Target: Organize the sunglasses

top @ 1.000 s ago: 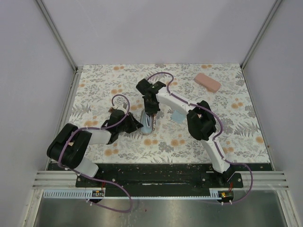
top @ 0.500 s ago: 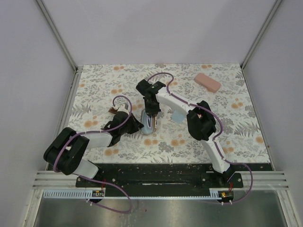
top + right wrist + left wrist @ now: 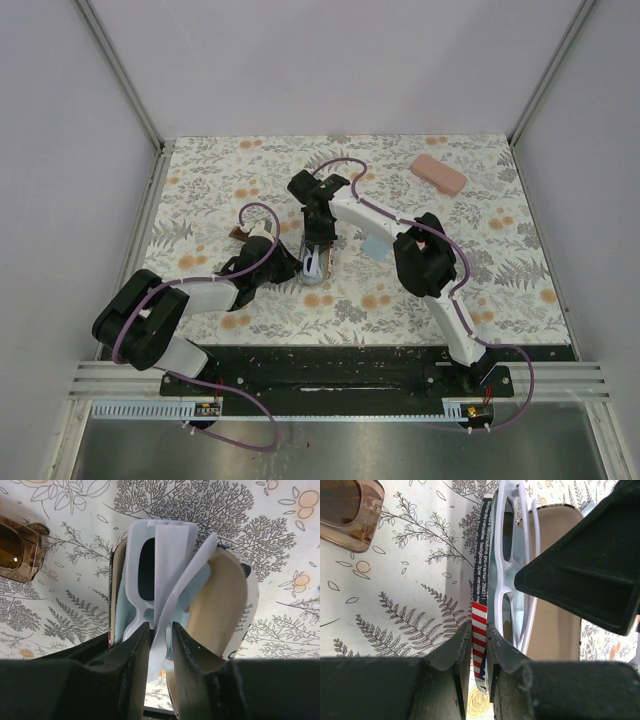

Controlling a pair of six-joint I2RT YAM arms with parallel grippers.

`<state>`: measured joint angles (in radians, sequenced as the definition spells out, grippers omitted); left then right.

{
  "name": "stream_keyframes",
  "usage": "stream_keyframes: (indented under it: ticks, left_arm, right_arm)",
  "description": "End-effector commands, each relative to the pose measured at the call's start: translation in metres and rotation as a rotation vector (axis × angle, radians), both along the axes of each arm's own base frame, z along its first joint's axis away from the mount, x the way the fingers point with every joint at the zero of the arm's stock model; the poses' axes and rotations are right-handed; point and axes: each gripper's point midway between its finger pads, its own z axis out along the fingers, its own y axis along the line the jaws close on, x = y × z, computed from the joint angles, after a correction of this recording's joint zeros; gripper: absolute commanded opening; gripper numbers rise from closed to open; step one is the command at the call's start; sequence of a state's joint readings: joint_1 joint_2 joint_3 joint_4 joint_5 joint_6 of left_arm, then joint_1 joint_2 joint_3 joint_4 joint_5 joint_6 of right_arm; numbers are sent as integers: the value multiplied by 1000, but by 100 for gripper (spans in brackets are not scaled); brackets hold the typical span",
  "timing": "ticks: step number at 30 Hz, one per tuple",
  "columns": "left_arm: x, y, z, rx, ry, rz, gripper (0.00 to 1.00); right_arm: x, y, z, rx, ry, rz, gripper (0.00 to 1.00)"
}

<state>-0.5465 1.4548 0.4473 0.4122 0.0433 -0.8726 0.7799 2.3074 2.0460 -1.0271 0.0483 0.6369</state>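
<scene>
We see the L gripper [image 3: 478, 636] pinching the rim of the stars-and-stripes soft pouch [image 3: 555, 590], its fingers pressed onto the red/white striped edge. A navy band [image 3: 482, 555] along that rim carries tiny white print, too small to read w/ certainty. The R gripper [image 3: 160, 637] is opening around a temple of the white sunglasses [image 3: 150, 555], which stand partway inside the pouch mouth. In the top view the brown sunglasses [image 3: 347, 510] lie on the floral tablecloth [image 3: 500, 290] just left of the pouch; the pink hard case [image 3: 438, 174] is well apart, to the pouch's far right

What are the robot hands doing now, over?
Left gripper shut on edge of stars-and-stripes soft pouch. Right gripper opening around chunky white-framed sunglasses, partly inside pouch. Slim brown-framed sunglasses lying apart, not blocking.
</scene>
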Motion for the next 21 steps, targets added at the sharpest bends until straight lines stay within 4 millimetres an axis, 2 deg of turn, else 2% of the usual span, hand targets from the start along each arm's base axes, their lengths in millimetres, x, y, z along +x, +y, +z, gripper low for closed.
stream_keyframes:
  ticks: [1, 2, 3, 7, 11, 17, 21]
  left_arm:
    - [14, -6, 18, -48, -78, 24, 19]
    - [14, -7, 19, -49, -81, 23, 19]
    - [14, -6, 18, -47, -79, 23, 19]
    - [13, -6, 17, -44, -77, 20, 19]
    - [12, -7, 15, -45, -74, 18, 19]
    - [9, -8, 13, -48, -72, 14, 19]
    - [10, -8, 14, -51, -76, 13, 19]
  right_arm:
    - [-9, 12, 7, 73, 36, -7, 33]
    - [-10, 12, 7, 74, 41, -6, 42]
    - [-11, 11, 6, 72, 45, -9, 45]
    - [-10, 12, 21, 106, 17, -17, 46]
    - [-6, 15, 36, 174, -3, -31, 43]
    - [-7, 10, 25, 161, 20, -34, 30]
    - [-14, 10, 19, 174, 47, -32, 27]
